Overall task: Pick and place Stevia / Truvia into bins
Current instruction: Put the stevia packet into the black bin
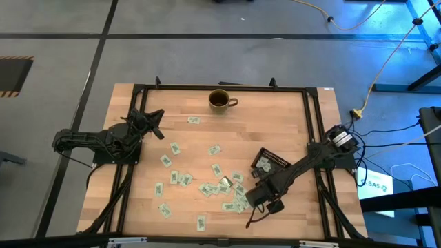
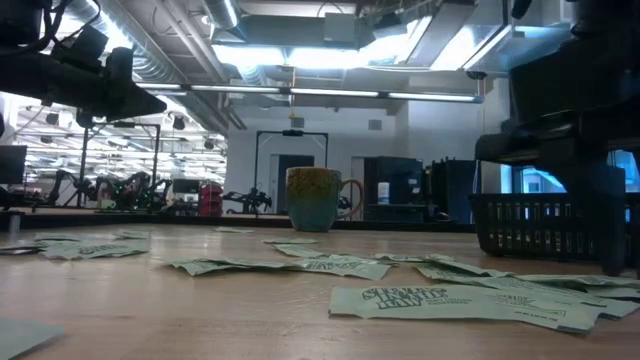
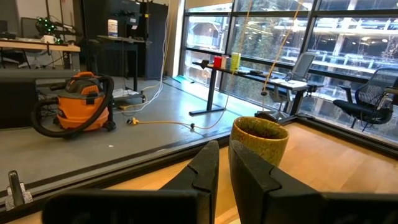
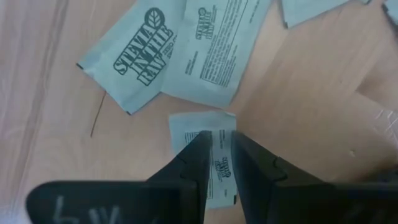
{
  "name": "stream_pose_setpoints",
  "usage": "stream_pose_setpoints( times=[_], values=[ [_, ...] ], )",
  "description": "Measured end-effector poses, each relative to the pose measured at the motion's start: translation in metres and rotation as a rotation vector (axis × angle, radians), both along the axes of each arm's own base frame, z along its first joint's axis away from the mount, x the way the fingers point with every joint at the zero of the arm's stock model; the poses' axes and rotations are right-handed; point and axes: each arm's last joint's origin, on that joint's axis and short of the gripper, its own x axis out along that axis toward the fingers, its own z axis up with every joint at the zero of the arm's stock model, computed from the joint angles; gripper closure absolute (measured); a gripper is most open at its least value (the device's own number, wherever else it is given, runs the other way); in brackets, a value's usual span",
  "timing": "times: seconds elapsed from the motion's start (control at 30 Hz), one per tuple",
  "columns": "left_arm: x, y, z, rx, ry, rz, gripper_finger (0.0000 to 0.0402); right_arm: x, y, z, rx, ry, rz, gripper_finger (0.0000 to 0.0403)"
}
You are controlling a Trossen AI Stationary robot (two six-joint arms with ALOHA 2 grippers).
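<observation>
Right fingers [image 4: 216,163]: nearly closed, small pale green paper sachet [image 4: 202,134] between the tips, lying on wooden tabletop [image 4: 298,99].
Black bin tray [image 1: 270,162]: just beside.
Left fingers [image 3: 224,165]: nearly closed, empty, yellow-green mug [image 3: 259,140] ahead.

Sachets [image 1: 207,187] lie scattered across the worktop's [image 1: 289,124] middle; the mug [image 1: 220,100] stands at its far edge, the tray [image 1: 270,162] right of the sachets.

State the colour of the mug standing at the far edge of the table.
The mug is mottled yellow-green outside and dark inside; the left wrist view shows it best.
</observation>
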Motion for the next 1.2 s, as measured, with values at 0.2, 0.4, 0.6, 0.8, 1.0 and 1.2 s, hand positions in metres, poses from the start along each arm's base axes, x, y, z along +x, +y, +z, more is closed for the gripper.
stream_pose_setpoints(
  times=[0.2, 0.4, 0.6, 0.8, 1.0, 1.2],
  values=[
    [0.000, 0.000, 0.000, 0.000, 0.000, 0.000, 0.0368, 0.000, 0.000, -0.004, -0.006, 0.013, -0.018, 0.0365],
    [0.000, 0.000, 0.000, 0.000, 0.000, 0.000, 0.0368, 0.000, 0.000, -0.004, -0.005, 0.015, -0.019, 0.0396],
    [0.000, 0.000, 0.000, 0.000, 0.000, 0.000, 0.0368, -0.002, -0.003, 0.009, -0.006, 0.015, -0.050, 0.0399],
    [0.000, 0.000, 0.000, 0.000, 0.000, 0.000, 0.0368, 0.006, -0.019, 0.057, 0.071, -0.107, -0.166, 0.0401],
    [0.000, 0.000, 0.000, 0.000, 0.000, 0.000, 0.0368, 0.007, -0.047, 0.102, 0.103, -0.227, -0.441, 0.0401],
    [0.000, 0.000, 0.000, 0.000, 0.000, 0.000, 0.0368, -0.011, -0.085, 0.116, -0.008, -0.135, -0.725, 0.0401]
  ],
)
